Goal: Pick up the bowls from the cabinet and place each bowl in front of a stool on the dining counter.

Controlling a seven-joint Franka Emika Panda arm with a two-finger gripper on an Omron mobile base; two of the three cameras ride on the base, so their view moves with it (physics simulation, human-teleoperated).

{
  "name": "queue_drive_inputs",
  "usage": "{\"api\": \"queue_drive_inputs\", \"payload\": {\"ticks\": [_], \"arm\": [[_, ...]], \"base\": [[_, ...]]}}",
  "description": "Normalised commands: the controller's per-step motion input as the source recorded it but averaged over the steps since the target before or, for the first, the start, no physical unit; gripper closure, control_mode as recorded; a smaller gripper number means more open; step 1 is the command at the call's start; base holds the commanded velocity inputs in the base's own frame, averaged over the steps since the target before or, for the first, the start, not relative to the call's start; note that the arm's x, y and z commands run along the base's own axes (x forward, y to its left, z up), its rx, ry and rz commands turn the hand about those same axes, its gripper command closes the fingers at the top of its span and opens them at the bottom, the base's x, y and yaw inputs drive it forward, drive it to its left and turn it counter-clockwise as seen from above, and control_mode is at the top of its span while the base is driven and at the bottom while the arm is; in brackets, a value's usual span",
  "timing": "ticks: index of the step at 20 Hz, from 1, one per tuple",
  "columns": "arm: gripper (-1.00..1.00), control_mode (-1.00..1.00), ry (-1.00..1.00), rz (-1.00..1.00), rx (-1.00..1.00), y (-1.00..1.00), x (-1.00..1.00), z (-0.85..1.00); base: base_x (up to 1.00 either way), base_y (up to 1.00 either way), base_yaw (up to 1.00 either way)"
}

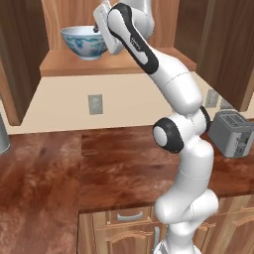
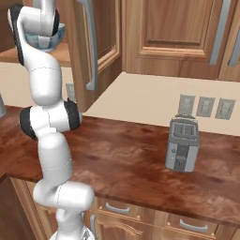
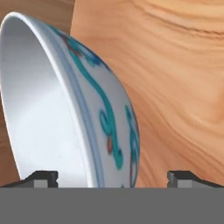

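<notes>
A deep white bowl (image 1: pixel 85 42) with a blue floral pattern stands upright on the wooden shelf (image 1: pixel 74 67) of the open wall cabinet. My gripper (image 1: pixel 98 32) is at the bowl's right rim. In the hand view the bowl (image 3: pixel 87 109) appears close up and tilted, and its rim runs down between the two fingertips (image 3: pixel 41 177) of the open gripper (image 3: pixel 113 177), which are not clamped on it. From the right base view the bowl (image 2: pixel 47 40) is partly hidden behind my arm. The stool and the dining counter are out of view.
A grey toaster (image 1: pixel 230 133) (image 2: pixel 183 143) stands on the dark wood-grain wall counter (image 1: pixel 119 168) below the cabinet. The open cabinet door with its long grey handle (image 2: pixel 89 42) hangs to the right of my arm. A wall outlet (image 1: pixel 95 104) sits under the shelf.
</notes>
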Motion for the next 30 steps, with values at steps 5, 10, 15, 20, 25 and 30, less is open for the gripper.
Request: {"api": "queue_drive_inputs", "payload": {"ticks": [5, 10, 15, 20, 25, 30], "arm": [[-1.0, -1.0, 0.11, 0.0, 0.0, 0.11, 0.01, -0.17], [1.0, -1.0, 0.1, 0.0, 0.0, 0.13, 0.0, -0.2], [1.0, -1.0, 0.01, 0.0, 0.0, 0.04, 0.0, -0.12], [1.0, -1.0, 0.01, 0.0, 0.0, 0.0, -0.24, 0.0], [1.0, -1.0, -0.02, -0.03, 0.0, -0.08, -0.9, 0.0], [1.0, -1.0, -0.06, -0.09, 0.0, -0.28, -1.0, 0.0]], "base": [[0.0, 0.0, 0.0], [0.0, 0.0, 0.0], [0.0, 0.0, 0.0], [0.0, 0.0, 0.0], [0.0, 0.0, 0.0], [0.0, 0.0, 0.0]]}}
